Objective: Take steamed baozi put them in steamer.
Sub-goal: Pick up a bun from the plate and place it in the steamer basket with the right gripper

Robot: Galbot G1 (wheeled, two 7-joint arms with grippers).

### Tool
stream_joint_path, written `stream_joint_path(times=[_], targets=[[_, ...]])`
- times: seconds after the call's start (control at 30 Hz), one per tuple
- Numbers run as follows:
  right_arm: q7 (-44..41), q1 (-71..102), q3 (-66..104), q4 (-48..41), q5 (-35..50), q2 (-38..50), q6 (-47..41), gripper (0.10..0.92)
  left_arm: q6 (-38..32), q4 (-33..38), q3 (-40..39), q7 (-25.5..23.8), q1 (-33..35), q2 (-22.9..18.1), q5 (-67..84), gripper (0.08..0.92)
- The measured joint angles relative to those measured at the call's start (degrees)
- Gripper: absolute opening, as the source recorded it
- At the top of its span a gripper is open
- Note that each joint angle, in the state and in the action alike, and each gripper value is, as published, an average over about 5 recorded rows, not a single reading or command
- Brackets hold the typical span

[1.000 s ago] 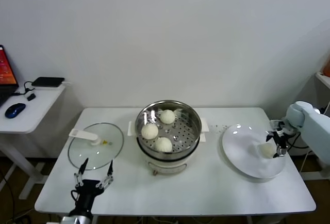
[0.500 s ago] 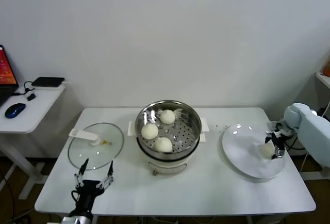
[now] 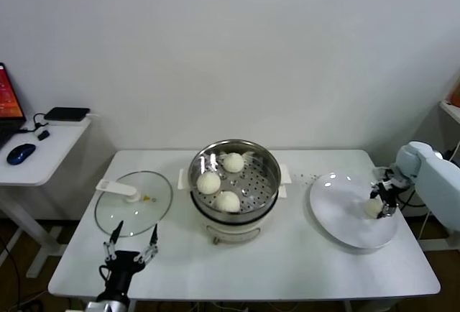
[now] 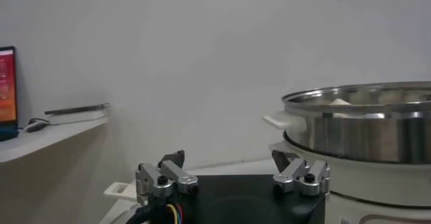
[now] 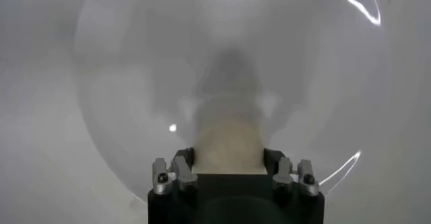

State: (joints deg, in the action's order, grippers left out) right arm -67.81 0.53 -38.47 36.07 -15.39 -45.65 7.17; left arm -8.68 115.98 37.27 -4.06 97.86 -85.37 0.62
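Table (image 3: 287,269): white, rectangular, carries everything below.
Side desk (image 3: 36,161): beyond the robot's left edge of the table; blue mouse (image 3: 20,153) on it.
Plate (image 3: 338,218): large, white, round, at the robot's right end of the table; seen from above in the right wrist view (image 5: 135,77).
Steamer (image 3: 235,182): shiny steel pot on white base, table centre, lid off; rim fills one side of the left wrist view (image 4: 363,121).
Glass lid (image 3: 134,203): flat on the table, robot's left of the steamer, white handle up.
Steamed baozi in pot: three on the perforated tray, back (image 3: 233,162), left (image 3: 208,182), front (image 3: 228,201), apart from one another.
Fourth baozi (image 3: 372,208): on the plate's right part, between the right fingers; cream lump just ahead of the gripper body (image 5: 229,141).
Right gripper (image 3: 379,203): low over the plate, clenched on the fourth baozi.
Left gripper (image 3: 131,244): parked at the near table edge in front of the lid, fingers spread, holding nothing (image 4: 229,168).
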Motion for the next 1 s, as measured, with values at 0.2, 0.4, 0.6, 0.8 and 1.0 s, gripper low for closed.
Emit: stream_joint_path(times=[0.2,0.4,0.6,0.8,1.0], targets=[[-0.31,-3.72,-4.54,1.41,5.26,0.52,-2.05,0.664,0.0,0.18,0.0,0.01,-0.21,-0.2,0.01,0.823],[-0.15,-10.95,-12.88,4.04,15.24,0.13,-5.86,0.662,-0.03,0.44,-0.02,0.02,-0.29,-0.46,0.14,0.823],[0.19,-20.76,-23.47,7.16,27.34,-1.47,-9.93,0.662,-0.18,0.86,-0.29,0.03,-0.23,-0.56,0.34,0.823],[0.83,-30.81,-33.64,11.25,39.17,-3.61,-13.58,0.662,-0.34,1.36,-0.51,0.02,-0.14,-0.5,0.48,0.823],[1.89,-38.64,-41.09,16.19,49.88,-6.33,-16.76,0.662,-0.27,1.98,-0.48,0.02,-0.18,-0.41,0.61,0.823]])
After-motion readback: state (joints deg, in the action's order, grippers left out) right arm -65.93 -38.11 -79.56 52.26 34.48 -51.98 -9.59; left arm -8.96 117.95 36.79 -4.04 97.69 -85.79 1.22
